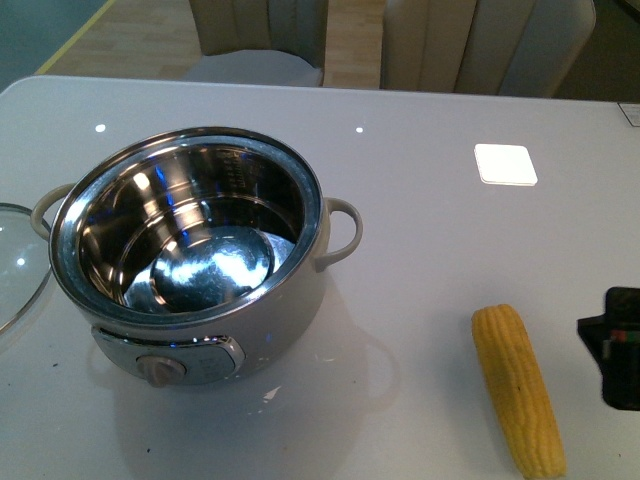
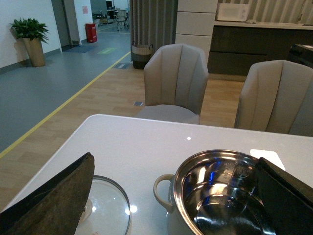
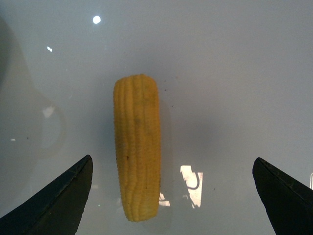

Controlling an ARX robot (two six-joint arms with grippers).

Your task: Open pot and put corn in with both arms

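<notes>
Glass lid [image 1: 15, 265] off at far left, pot [image 1: 190, 250] stands open, centre-left. Corn [image 1: 517, 388] lies lower right on the table [image 1: 420, 130], ungrasped; right gripper [image 3: 172, 157] and left gripper [image 2: 174, 157] both gape empty.

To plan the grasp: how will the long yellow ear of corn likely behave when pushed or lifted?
The long yellow ear of corn looks round and tapered, so it may roll on the glossy white table. Its ridged kernels probably aid grip.

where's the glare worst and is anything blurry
Front view: lights and blue glints mirror off the pot's steel bowl; light spots on the table. Right wrist view: corn sharp, bright reflection beside it. Left wrist view: the left hand's fingers look slightly soft.
</notes>
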